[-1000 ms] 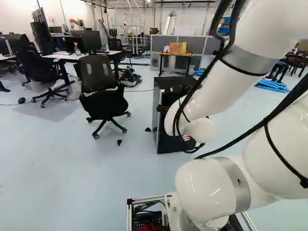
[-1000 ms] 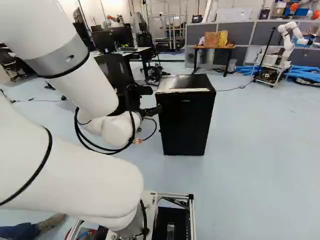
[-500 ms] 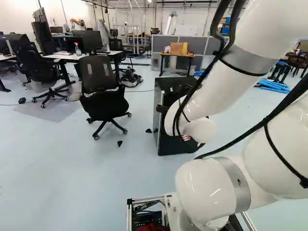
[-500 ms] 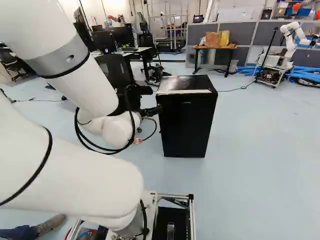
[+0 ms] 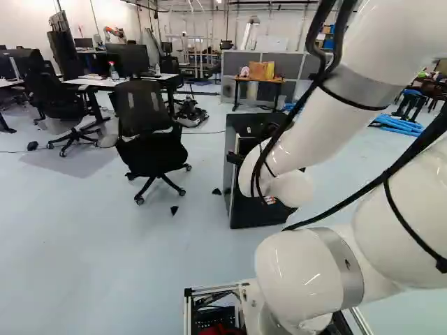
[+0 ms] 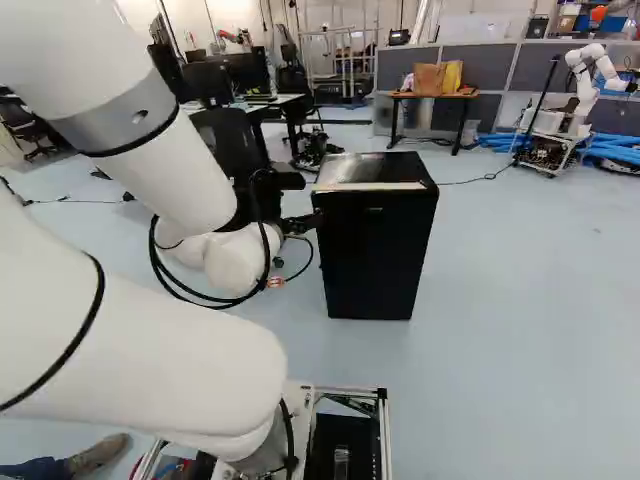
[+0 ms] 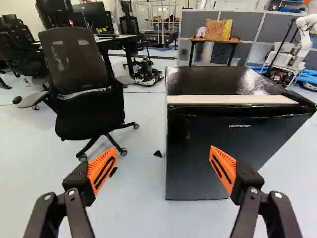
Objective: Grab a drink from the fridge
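Floor: smooth, pale blue-grey (image 5: 91,244); I see two small dark pieces (image 5: 174,210) lying on it.
Wall: white (image 5: 91,15), at the upper left of my left base view.
Partition: grey panels (image 7: 247,25), behind the table.
Chair: black, mesh-backed, wheeled (image 7: 79,89), the nearest one to me.
Desk: white top (image 5: 91,82), dark legs, carrying monitors (image 5: 131,60) and a spray bottle (image 5: 112,71).
Table: wooden top (image 6: 400,95), with a brown bag (image 6: 428,79) beside a yellow one (image 6: 452,75).
Tubes: blue (image 6: 620,150), on the floor near the partition.
Light: bright across my views.

Glossy fridge top (image 7: 213,82), smooth fridge door (image 7: 193,158), mesh chair back (image 7: 74,62)
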Controlling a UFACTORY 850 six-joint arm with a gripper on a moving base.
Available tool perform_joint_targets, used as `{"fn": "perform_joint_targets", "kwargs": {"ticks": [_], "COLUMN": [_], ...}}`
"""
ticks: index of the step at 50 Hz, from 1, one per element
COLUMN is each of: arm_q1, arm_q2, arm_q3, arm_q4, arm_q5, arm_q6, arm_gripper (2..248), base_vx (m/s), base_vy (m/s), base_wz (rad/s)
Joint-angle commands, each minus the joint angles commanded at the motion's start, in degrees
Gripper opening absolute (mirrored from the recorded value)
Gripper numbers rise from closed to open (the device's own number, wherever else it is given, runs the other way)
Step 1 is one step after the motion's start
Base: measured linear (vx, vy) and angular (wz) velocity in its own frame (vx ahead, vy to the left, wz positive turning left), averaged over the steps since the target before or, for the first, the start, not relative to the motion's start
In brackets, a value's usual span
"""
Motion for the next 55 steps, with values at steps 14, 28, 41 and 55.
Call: {"fn": "perform_joint_targets", "kwargs": {"ticks": [14,28,41,55], "arm_q1": [0.0,0.0,0.0,0.0], "arm_q2": [0.0,0.0,0.0,0.0], "arm_q3": [0.0,0.0,0.0,0.0], "arm_q4": [0.0,0.0,0.0,0.0], "arm_q5": [0.0,0.0,0.0,0.0], "arm_q6": [0.0,0.0,0.0,0.0], "arm_gripper": [247,247,247,247], "base_vx": [0.049,0.054,0.028,0.0], "base_vy": [-0.025,-0.057,-0.024,0.0], "base_wz": [-0.012,-0.134,-0.053,0.0]}}
